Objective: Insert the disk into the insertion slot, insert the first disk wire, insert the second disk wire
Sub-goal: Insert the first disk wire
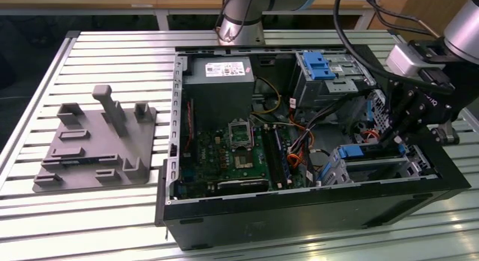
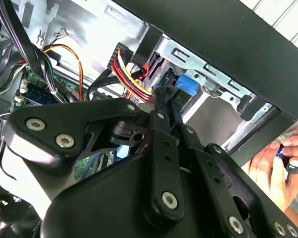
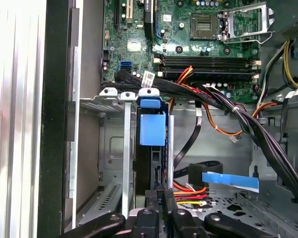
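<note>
**A:** Tool first, where is it and what state?

**B:** The black two-finger tool (image 3: 163, 194) is down inside the open black computer case (image 1: 299, 216), at the corner on the exterior view's right. It is pinched nearly together on the end of the red, yellow and black wire bundle (image 3: 191, 191).

**A:** Disk versus tool?

**B:** The flat dark disk in a bright blue plastic carrier (image 3: 152, 130) is straight ahead of the tool tips, its near end just beside them. Can't tell if they touch. It sits inside the low silver perforated metal insertion slot (image 3: 125, 144), between the rails.

**A:** How does it look?

**B:** Edge-on, with a narrow dark body. The blue carrier tab is at the far end, toward the green motherboard (image 3: 188, 29).

**A:** Anything else?

**B:** The case is on a slatted silver desk (image 1: 97, 216). A person's hand (image 2: 283, 158) is just outside the case wall.
</note>
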You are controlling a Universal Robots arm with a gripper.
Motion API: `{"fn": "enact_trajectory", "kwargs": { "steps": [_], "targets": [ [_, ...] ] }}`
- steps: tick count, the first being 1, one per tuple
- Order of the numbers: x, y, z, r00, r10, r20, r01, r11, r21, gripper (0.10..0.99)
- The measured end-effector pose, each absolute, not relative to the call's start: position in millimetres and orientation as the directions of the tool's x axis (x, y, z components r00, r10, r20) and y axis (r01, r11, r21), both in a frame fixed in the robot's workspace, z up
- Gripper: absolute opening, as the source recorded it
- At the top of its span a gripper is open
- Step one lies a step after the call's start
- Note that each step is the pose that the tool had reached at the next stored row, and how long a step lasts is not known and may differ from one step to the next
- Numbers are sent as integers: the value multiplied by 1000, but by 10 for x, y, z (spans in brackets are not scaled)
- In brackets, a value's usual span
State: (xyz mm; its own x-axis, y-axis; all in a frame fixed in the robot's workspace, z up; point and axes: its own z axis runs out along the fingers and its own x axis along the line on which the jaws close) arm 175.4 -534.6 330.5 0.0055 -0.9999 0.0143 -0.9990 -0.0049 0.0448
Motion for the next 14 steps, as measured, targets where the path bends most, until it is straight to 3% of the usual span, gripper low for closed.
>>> {"fn": "enact_trajectory", "kwargs": {
  "steps": [6, 8, 9, 10, 11, 13, 14],
  "targets": [
    [1755, -5351, 3261, 6, -1000, 14, -999, -5, 45, 173],
    [1755, -5351, 3261, 6, -1000, 14, -999, -5, 45, 294],
    [1755, -5351, 3268, 6, -1000, 13, -999, -5, 45, 294],
    [1755, -5351, 3282, 6, -1000, 13, -999, -5, 45, 353],
    [1755, -5351, 3302, 6, -1000, 11, -999, -5, 45, 353],
    [1755, -5351, 3357, 6, -1000, 11, -999, -5, 45, 471],
    [1755, -5351, 3386, 6, -1000, 10, -999, -5, 45, 471]
  ]
}}
